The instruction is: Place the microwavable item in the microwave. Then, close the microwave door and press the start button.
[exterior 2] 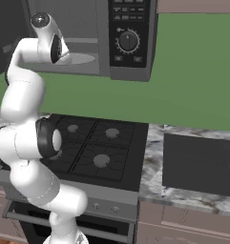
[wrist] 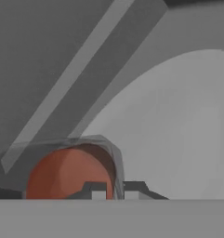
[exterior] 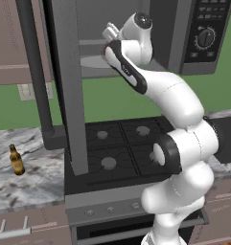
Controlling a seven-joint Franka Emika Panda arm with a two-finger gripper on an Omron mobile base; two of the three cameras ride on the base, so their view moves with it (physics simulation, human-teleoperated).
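Observation:
The microwavable item point(wrist: 67, 174), a small clear glass cup with reddish-brown contents, sits at the lower left of the hand view, over the edge of the white turntable point(wrist: 178, 130). My gripper point(wrist: 115, 190) is shut on the cup's right rim wall, which stands between the two fingertips. In the left base view the arm reaches into the microwave point(exterior: 205, 36), and the hand point(exterior: 110, 32) is inside the cavity above the turntable point(exterior: 95, 61). The microwave door point(exterior: 69, 95) hangs wide open to the left, its bar handle point(exterior: 35, 72) facing outward.
A slim brown bottle point(exterior: 16, 160) stands on the marble counter at the left. A black stove point(exterior: 117, 148) lies under the microwave. The control panel with its round dial point(exterior 2: 128, 40) is on the microwave's right. A dark mat point(exterior 2: 200, 164) covers the right counter.

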